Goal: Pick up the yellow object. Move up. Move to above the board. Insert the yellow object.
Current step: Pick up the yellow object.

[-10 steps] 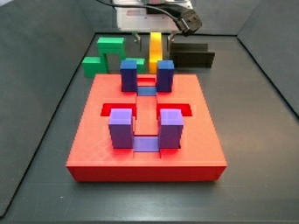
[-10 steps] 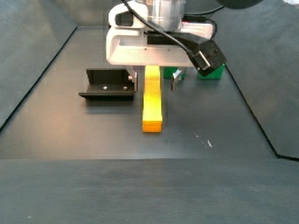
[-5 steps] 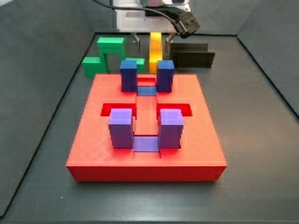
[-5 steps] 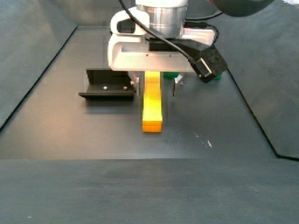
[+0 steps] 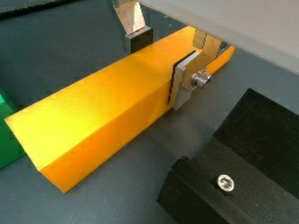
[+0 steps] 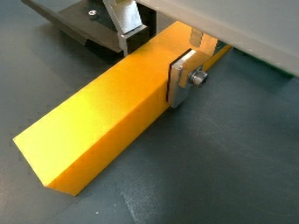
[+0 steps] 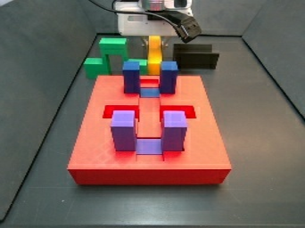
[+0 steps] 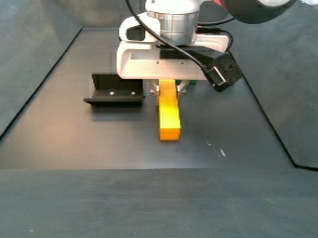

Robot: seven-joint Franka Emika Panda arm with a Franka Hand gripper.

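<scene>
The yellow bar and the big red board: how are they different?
The yellow object is a long, plain, narrow bar; the board is a wide flat square with slots and purple posts. The bar sits clamped between the gripper's fingers behind the board, which lies free on the floor. Both look like smooth plastic.

Green stepped blocks stand at the far left of the dark grey floor in a side view, a taller piece behind a lower one; a wrist view catches only a green edge. The black fixture sits at the far right; seen from the opposite side, the fixture stands just beside the gripper. A wrist view shows a screw in its top face.
</scene>
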